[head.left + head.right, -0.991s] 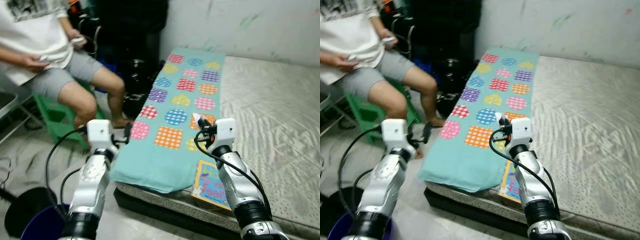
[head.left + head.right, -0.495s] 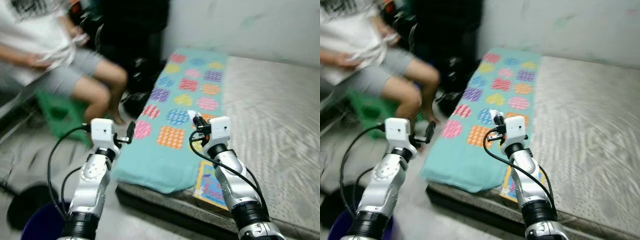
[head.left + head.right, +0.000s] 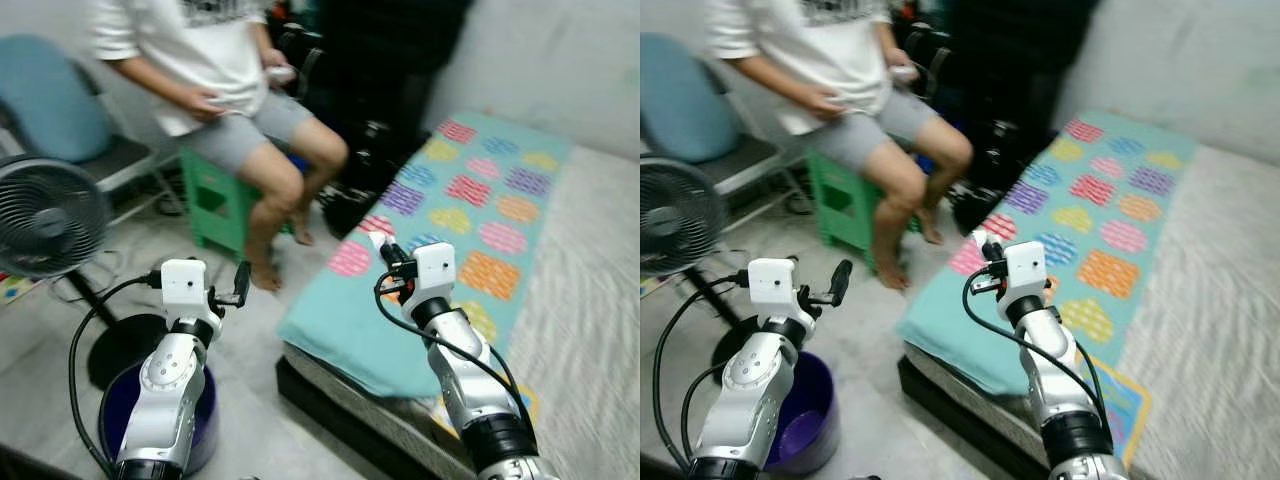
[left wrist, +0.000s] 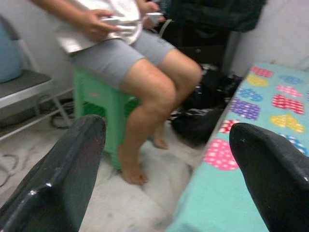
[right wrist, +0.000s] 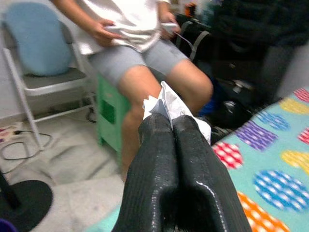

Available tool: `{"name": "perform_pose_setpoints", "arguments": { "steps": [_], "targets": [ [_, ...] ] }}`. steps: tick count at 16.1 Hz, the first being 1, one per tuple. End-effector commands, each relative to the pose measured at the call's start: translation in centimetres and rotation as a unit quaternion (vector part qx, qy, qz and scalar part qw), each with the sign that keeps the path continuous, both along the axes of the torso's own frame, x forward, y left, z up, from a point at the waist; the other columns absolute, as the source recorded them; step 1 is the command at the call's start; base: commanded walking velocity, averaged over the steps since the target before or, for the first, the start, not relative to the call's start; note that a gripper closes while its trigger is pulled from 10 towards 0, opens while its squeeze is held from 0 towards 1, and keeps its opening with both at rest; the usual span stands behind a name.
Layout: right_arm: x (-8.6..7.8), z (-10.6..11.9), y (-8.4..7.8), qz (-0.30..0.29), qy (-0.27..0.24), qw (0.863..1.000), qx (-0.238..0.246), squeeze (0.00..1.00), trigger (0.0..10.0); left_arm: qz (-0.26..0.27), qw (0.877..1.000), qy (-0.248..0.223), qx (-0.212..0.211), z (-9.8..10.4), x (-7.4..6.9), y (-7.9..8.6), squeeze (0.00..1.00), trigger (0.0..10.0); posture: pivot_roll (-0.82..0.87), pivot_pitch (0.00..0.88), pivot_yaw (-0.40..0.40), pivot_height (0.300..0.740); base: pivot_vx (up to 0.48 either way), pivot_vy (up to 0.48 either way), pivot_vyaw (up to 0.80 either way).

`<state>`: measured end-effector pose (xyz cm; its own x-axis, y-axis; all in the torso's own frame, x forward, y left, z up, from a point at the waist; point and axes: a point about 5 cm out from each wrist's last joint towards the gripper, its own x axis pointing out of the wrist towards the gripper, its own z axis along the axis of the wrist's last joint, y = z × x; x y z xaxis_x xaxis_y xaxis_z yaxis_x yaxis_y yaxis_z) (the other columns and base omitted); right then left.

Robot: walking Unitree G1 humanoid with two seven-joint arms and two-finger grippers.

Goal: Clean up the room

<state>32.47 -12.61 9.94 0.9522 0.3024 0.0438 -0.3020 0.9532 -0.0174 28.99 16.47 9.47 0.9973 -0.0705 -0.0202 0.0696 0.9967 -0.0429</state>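
My right gripper is shut on a crumpled scrap of white paper, whose tip sticks out past the fingertips. It is held in the air over the near corner of the teal patterned blanket on the bed, as the left eye view shows at the right gripper. My left gripper is open and holds nothing, raised over the floor beside the bed. A dark purple bucket stands on the floor below my left arm.
A person sits on a green stool just ahead, legs towards the bed. A standing fan and a blue chair are on the left. A picture book lies at the mattress edge. Dark bags sit by the bed.
The camera has swung left, so the fan and chair have come into view and the bed has slid right. Both arms have swung left too, the right still holding the paper.
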Motion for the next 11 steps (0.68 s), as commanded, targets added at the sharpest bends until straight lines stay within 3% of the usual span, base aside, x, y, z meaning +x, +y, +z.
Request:
{"name": "perform_pose_setpoints", "arguments": {
  "steps": [1,11],
  "targets": [
    [-0.2,0.2,0.3,0.009,-0.003,1.0,-0.002,0.0,10.0,0.001,1.0,0.0,0.004,0.2,-0.1,0.0,0.0,10.0,-0.02,0.002,0.007,0.74,0.0,0.0,0.8],
    [-0.5,0.2,-0.1,0.018,0.002,1.0,-0.015,0.0,10.0,-0.011,1.0,0.003,-0.006,0.3,-0.1,-1.0,0.0,10.0,-0.04,0.016,-0.01,0.74,0.0,0.0,0.8]
  ]
}}
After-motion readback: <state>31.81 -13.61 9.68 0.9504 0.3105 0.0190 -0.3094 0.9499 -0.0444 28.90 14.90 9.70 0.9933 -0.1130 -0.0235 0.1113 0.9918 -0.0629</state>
